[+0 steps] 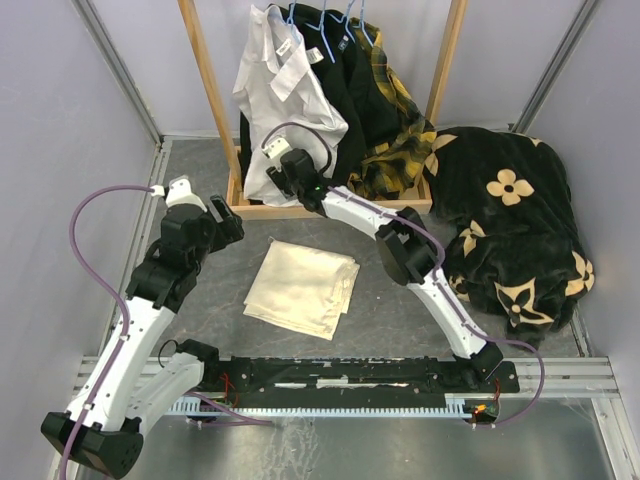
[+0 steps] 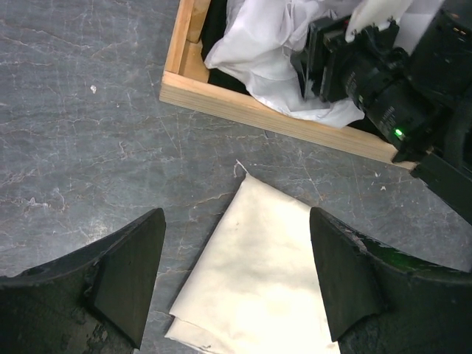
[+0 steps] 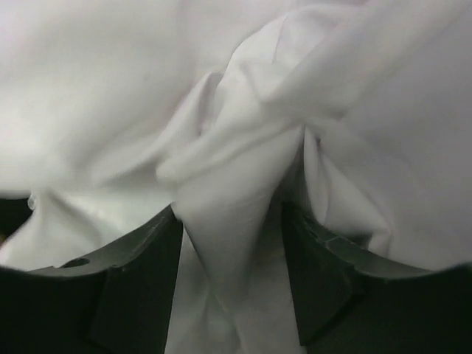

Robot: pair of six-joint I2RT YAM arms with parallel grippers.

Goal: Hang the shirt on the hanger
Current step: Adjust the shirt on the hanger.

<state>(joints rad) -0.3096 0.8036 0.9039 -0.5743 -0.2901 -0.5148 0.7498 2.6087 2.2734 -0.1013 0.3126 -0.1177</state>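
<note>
The white shirt (image 1: 285, 100) hangs at the left end of the wooden rack, its neck up by the light-blue hanger (image 1: 291, 14); its hem falls into the rack's base. My right gripper (image 1: 273, 158) is pushed against the shirt's lower part. In the right wrist view its jaws (image 3: 232, 273) stand apart, open, with a loose fold of the shirt (image 3: 228, 192) lying between the fingers. My left gripper (image 1: 228, 222) hovers well above the table left of the rack, open and holding nothing (image 2: 236, 287).
A folded cream-yellow cloth (image 1: 302, 287) (image 2: 258, 273) lies mid-table under the left jaws. The wooden rack's base frame (image 1: 300, 210) (image 2: 243, 103) also holds black and yellow-plaid clothes (image 1: 385, 110) on blue hangers. A black blanket with cream flowers (image 1: 510, 230) is heaped at the right.
</note>
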